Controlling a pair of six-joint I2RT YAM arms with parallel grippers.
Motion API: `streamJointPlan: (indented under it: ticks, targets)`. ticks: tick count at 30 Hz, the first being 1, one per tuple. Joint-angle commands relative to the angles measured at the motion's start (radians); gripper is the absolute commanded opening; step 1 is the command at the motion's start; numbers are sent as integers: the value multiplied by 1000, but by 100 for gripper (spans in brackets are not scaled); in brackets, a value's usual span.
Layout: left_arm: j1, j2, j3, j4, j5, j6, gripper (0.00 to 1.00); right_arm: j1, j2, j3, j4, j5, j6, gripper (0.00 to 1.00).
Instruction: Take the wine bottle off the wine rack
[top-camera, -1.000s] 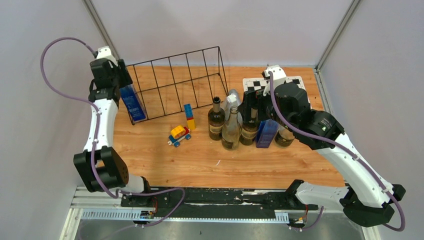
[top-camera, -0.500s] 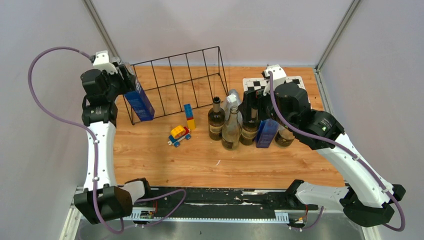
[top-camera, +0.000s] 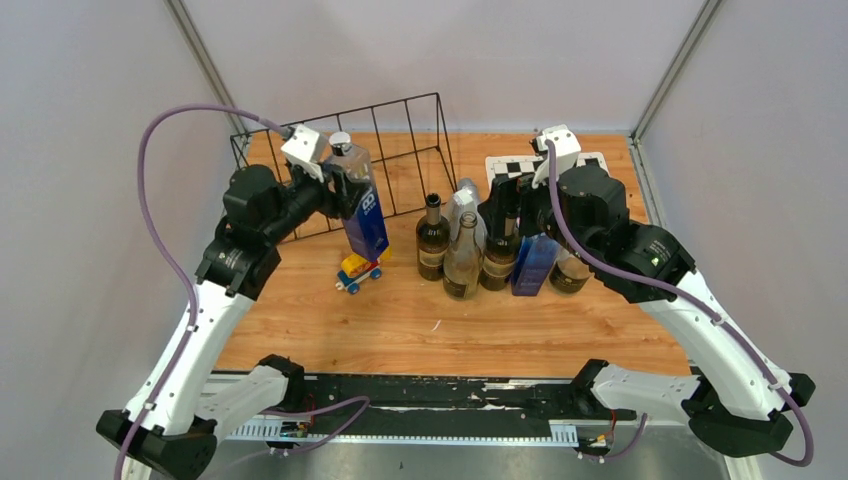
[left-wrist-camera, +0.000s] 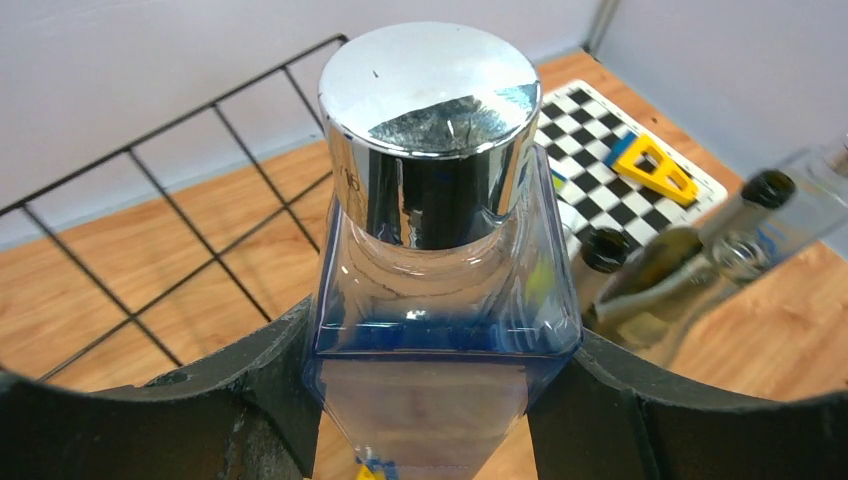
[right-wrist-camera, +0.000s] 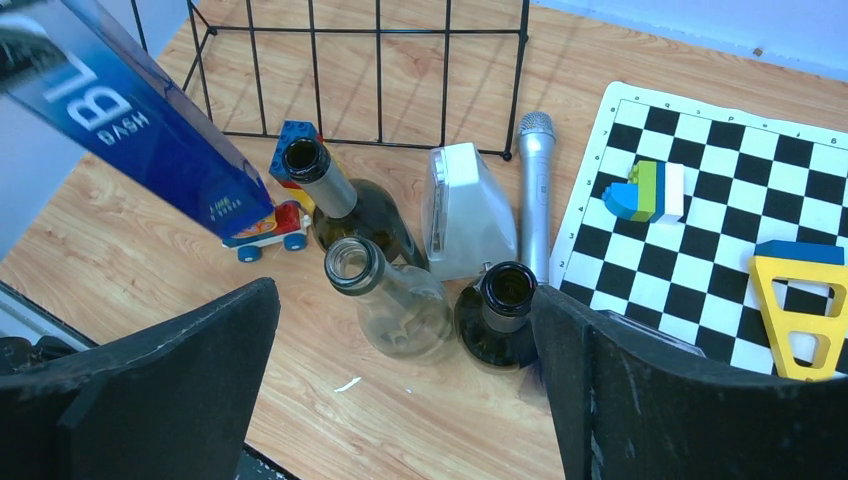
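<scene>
Grip first: my left tool (left-wrist-camera: 440, 410) is clamped partway closed on the shoulders of the blue square glass bottle with a chrome cap (left-wrist-camera: 438, 300), one finger against each flat side. That bottle hangs in the air just in front of the long black wire wine rack (top-camera: 412, 150). It is outside the slots and touches none of the wires as far as I can see, and its base is over the small toy car (top-camera: 358, 270) on the rack's near side. Its long axis stands close to upright, cap up and base down, with the top leaning slightly back toward the rack. My right tool (right-wrist-camera: 400, 350) is spread wide and empty above the cluster of dark and clear bottles (top-camera: 465, 255) off the rack's right end. I judge the lifting-out done; what remains is setting the bottle on the wooden surface (top-camera: 400, 320) and letting go.
</scene>
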Motion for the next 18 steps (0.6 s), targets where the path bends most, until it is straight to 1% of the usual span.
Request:
streamJointPlan:
  ticks: [1, 2, 8, 12, 18]
  targets:
    - [-139, -55, -19, 188, -105, 43, 0, -4, -16, 5, 50, 15, -14, 99]
    - [-180, -57, -30, 188, -113, 46, 0, -4, -16, 3, 50, 16, -13, 99]
    - [-320, -72, -81, 178, -162, 46, 0, -4, -20, -3, 49, 28, -11, 99]
    - [-415, -97, -123, 201, -182, 22, 0, -3, -18, 0, 50, 45, -14, 99]
    - [-528, -118, -172, 245, -172, -5, 0, -5, -31, 54, 64, 133, 0, 99]
